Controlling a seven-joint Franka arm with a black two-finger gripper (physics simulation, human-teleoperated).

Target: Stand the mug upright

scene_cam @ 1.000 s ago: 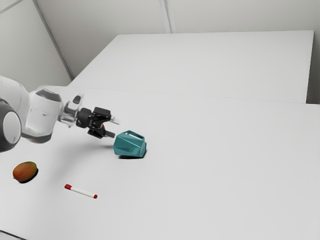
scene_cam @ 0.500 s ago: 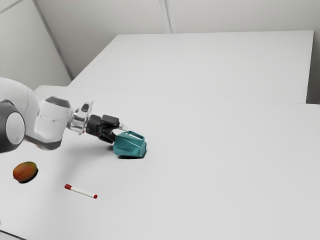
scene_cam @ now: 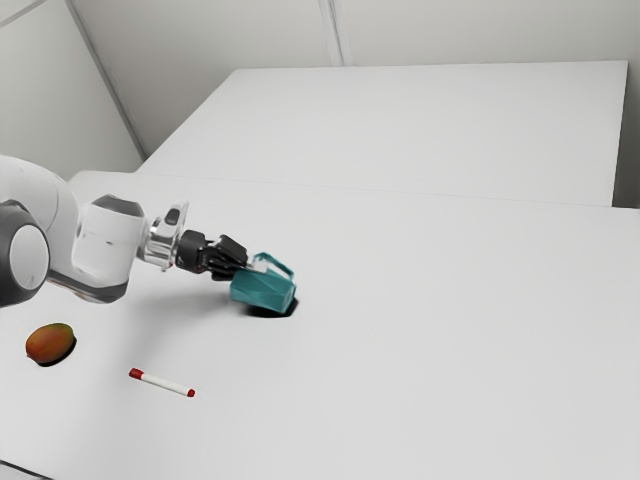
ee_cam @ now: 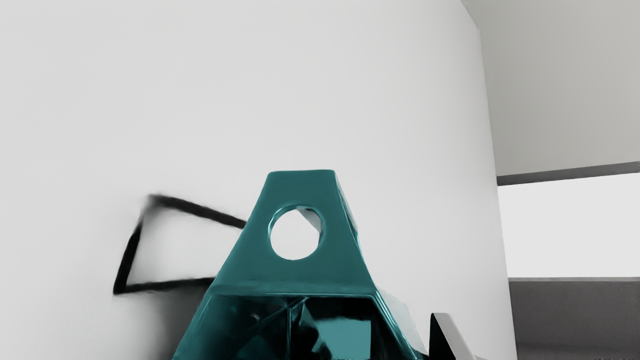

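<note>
The teal mug (scene_cam: 262,290) lies tilted on its side in the exterior view, its handle loop uppermost and its shadow spreading beneath and to the exterior view's right. My gripper (scene_cam: 254,267) holds it at the upper edge of the end nearer the arm, with the jaws close together. In the wrist view the mug (ee_cam: 295,280) shows a tapering face with a round hole, above a dark hollow. Beside its wall stands one finger of the gripper (ee_cam: 441,340); the other finger is hidden by the mug.
A mango (scene_cam: 50,343) and a white marker with red ends (scene_cam: 162,382) lie on the white table (scene_cam: 430,350), nearer the exterior view's camera than the mug. A raised white surface (scene_cam: 430,130) stands beyond the table.
My hand has moved toward the exterior view's right and down to the mug, and its jaws have closed. Since half a second ago the mug has tipped and shifted slightly, its shadow showing more.
</note>
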